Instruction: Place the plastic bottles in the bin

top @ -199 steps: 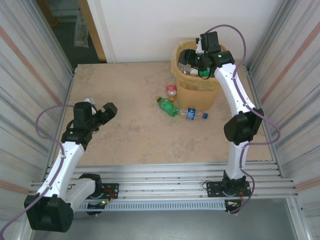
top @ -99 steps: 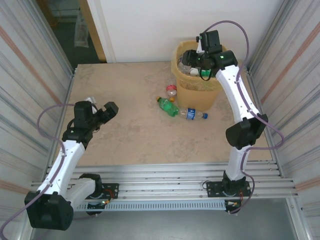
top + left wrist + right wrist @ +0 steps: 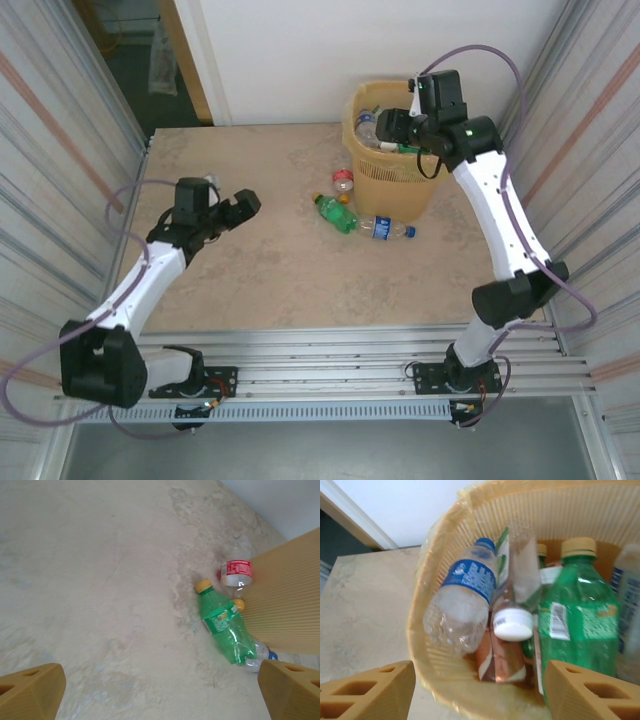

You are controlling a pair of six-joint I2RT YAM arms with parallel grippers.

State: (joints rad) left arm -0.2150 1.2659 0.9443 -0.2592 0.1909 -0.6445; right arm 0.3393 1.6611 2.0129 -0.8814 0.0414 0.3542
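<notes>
Green bottle [image 3: 222, 625] ahead of spread L gripper [image 3: 160, 692], R gripper [image 3: 480, 690] spread over bin [image 3: 570, 510]

Matt beige table [image 3: 260, 280], mottled like stone, smooth. Ribbed yellow-beige plastic for the bin [image 3: 400, 190], dull outside, lined with thin translucent film, faintly shiny at the rim. Glossy see-through green plastic on the green bottle on the table [image 3: 226, 632], with smooth yellow cap and printed film label. Clear, crinkled plastic on the red-labelled bottle [image 3: 237, 570] and on the blue-labelled bottle in the bin [image 3: 462, 602]; shiny green plastic on the green bottle in the bin [image 3: 577, 620]. Smooth white cap [image 3: 511, 625]. Matt tan plastic, pierced with honeycomb holes, on the left fingers [image 3: 30, 692] and right fingers [image 3: 370, 692]. Glossy white shells and matt black joints on the arms [image 3: 500, 215]. Dull pleated curtain fabric for the side walls [image 3: 50, 150]; brushed metal rails [image 3: 330, 352].
</notes>
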